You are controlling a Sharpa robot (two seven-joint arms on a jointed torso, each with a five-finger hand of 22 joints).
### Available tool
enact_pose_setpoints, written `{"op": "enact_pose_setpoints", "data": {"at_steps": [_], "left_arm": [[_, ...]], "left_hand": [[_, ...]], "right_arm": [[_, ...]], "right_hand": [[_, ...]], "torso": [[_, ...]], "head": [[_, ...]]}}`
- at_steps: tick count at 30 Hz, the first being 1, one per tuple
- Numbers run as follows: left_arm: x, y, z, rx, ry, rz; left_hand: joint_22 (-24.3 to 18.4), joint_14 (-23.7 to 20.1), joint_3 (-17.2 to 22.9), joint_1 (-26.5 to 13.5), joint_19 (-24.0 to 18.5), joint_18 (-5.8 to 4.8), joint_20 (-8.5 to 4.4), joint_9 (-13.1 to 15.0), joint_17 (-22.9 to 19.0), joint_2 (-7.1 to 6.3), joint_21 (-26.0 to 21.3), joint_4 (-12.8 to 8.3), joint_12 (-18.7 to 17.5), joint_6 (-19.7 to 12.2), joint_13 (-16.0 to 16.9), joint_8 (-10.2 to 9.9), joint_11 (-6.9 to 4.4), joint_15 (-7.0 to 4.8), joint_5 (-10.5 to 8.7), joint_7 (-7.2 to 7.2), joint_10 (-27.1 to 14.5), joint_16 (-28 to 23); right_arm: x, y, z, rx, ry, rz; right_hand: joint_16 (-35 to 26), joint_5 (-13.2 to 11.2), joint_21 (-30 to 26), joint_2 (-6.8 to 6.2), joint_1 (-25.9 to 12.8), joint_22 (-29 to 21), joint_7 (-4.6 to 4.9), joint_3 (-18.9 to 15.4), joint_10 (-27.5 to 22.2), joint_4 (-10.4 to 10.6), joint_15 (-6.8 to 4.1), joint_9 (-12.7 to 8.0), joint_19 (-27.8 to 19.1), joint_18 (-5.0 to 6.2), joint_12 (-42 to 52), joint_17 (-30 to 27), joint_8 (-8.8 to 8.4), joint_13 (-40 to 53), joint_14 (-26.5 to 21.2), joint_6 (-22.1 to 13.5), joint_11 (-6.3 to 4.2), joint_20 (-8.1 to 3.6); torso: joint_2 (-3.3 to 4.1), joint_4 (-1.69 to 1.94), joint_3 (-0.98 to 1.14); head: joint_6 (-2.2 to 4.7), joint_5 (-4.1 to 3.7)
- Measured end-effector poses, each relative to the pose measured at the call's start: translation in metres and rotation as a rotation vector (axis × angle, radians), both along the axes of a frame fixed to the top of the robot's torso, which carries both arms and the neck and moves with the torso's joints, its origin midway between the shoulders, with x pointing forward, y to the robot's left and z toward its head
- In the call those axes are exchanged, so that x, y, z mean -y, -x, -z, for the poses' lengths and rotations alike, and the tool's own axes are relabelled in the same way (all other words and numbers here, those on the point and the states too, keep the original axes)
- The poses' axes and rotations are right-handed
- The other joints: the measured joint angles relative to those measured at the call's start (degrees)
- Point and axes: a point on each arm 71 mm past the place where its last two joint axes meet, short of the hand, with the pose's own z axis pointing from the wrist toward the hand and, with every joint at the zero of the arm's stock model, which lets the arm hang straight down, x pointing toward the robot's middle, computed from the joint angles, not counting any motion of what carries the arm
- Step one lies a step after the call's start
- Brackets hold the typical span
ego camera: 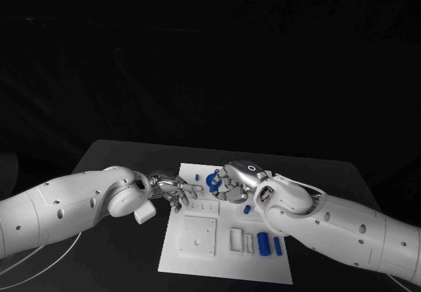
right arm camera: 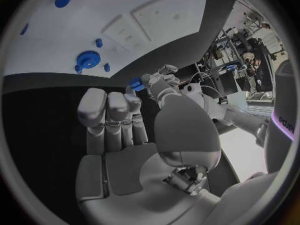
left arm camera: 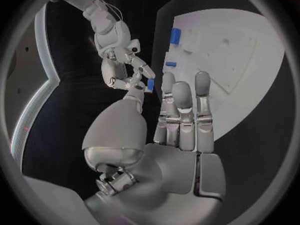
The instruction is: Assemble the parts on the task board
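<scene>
Meeting above the far end of the task board [ego camera: 224, 258], the left hand [ego camera: 176, 192] and right hand [ego camera: 230, 180] have one small blue part [left arm camera: 150, 85] between them, held by the right hand alone, while several other parts [ego camera: 262, 243] lie unplaced on the board.

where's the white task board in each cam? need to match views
Head view: the white rectangular task board lies mid-table on the black table.
Left wrist view: it lies past the fingertips of the silver left hand, board at.
Right wrist view: it lies past the silver right hand, board at.
Shared landmark: the board's square panel with a centre dot.
</scene>
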Motion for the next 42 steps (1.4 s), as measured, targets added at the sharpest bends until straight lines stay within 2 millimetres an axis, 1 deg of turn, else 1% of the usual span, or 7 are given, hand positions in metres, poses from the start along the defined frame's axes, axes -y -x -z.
{"op": "enact_pose_setpoints", "data": {"at_steps": [3,5,12,20,28,37,42], "left_arm": [[0.002,0.0,0.002,0.004,0.005,0.003],[0.003,0.0,0.002,0.008,0.009,0.004],[0.007,0.0,0.003,0.025,0.023,0.004],[0.013,0.0,0.003,0.038,0.037,0.014],[0.015,0.0,0.003,0.043,0.041,0.022],[0.016,0.0,0.002,0.05,0.042,0.026],[0.019,0.0,0.002,0.052,0.045,0.032]], "left_hand": [[1.53,-0.65,-0.16,-0.59,0.0,0.0,0.0,7.08,0.1,0.1,-0.24,-0.16,1.99,-2.33,0.91,3.41,-0.51,-0.23,1.18,-0.38,-0.76,1.65],[2.7,-0.8,0.03,-0.69,0.0,0.0,0.0,9.62,-0.19,0.16,-0.74,0.03,3.09,-2.37,1.21,3.75,-0.66,-0.2,1.22,-0.42,-1.36,2.31],[5.27,-2.11,0.88,-1.63,0.22,0.0,-0.22,14.43,-0.82,-0.78,-2.28,1.19,5.62,-3.26,2.07,4.99,-0.51,-0.04,0.12,-0.66,-3.15,4.4],[6.88,-3.24,0.13,-1.47,0.22,0.0,-0.21,15.08,-1.4,-0.62,-3.53,-0.03,6.78,-3.54,2.31,5.03,-0.28,0.2,0.45,-0.37,-4.4,5.43],[7.06,-3.25,0.24,-1.62,0.22,0.0,-0.21,14.22,-1.65,-0.3,-4.12,-0.23,7.01,-3.54,2.19,5.03,-0.28,0.21,0.44,-0.37,-4.4,5.89],[7.05,-3.25,-0.38,-1.09,0.22,0.0,-0.21,13.52,-2.04,0.68,-4.88,-1.21,7.01,-3.54,1.94,4.75,-0.07,0.21,0.44,-0.37,-4.61,6.14],[7.04,-3.25,-1.01,-1.21,0.22,0.0,-0.21,13.27,-2.24,1.84,-5.1,-2.3,7.01,-3.54,1.81,4.75,-0.07,0.21,0.78,-0.37,-4.61,6.14]], "right_arm": [[-0.002,0.002,-0.001,-0.001,-0.004,-0.006],[-0.003,0.002,-0.001,-0.001,-0.006,-0.008],[-0.005,0.003,-0.002,0.0,-0.01,-0.014],[-0.009,0.005,-0.003,0.002,-0.015,-0.024],[-0.012,0.007,-0.004,0.004,-0.019,-0.029],[-0.014,0.007,-0.004,0.002,-0.022,-0.034],[-0.015,0.008,-0.004,0.0,-0.024,-0.036]], "right_hand": [[0.0,0.0,0.0,0.0,0.0,0.0,0.0,0.0,0.0,0.0,0.0,-0.01,0.0,0.0,0.0,0.0,0.0,0.0,0.0,0.0,0.0,0.0],[0.0,0.0,0.0,0.0,0.0,0.0,0.0,0.0,0.0,0.0,0.0,-0.01,0.0,0.0,0.0,0.0,0.0,0.0,0.0,0.0,0.0,0.0],[0.0,-0.38,0.0,0.0,0.0,0.0,0.0,0.16,0.0,0.16,0.0,-0.03,0.0,-0.01,0.0,0.0,-0.01,0.0,0.0,0.0,0.0,0.0],[0.0,-0.38,0.0,-0.23,0.23,0.05,0.0,0.31,0.0,0.31,0.0,0.02,0.0,-0.01,0.0,0.0,-0.01,-0.01,0.0,-0.01,0.0,0.0],[0.0,-0.38,0.0,-0.23,0.23,0.04,0.01,0.32,0.0,0.32,0.0,0.02,0.0,0.0,0.0,0.0,-0.01,-0.01,0.0,-0.01,0.0,0.0],[0.0,-0.38,0.0,-0.23,0.23,0.03,0.01,0.47,0.0,0.47,0.0,0.01,0.0,0.0,0.0,-0.06,-0.02,-0.01,0.0,-0.01,0.0,0.0],[0.0,-0.38,0.0,-0.23,0.23,0.03,0.01,0.47,0.0,0.47,0.0,0.01,0.0,0.0,0.0,-0.06,-0.02,-0.01,0.0,-0.01,0.01,0.0]], "torso": [[0.01,0.0,-0.03],[0.01,-0.01,-0.03],[0.0,-0.02,-0.1],[-0.03,0.01,-0.1],[-0.04,0.01,-0.1],[-0.04,-0.01,-0.1],[-0.04,-0.02,-0.1]], "head": [[-0.03,-0.04],[-0.04,-0.05],[-0.05,-0.17],[-0.05,-0.3],[-0.09,-0.29],[-0.04,-0.26],[-0.04,-0.23]]}}
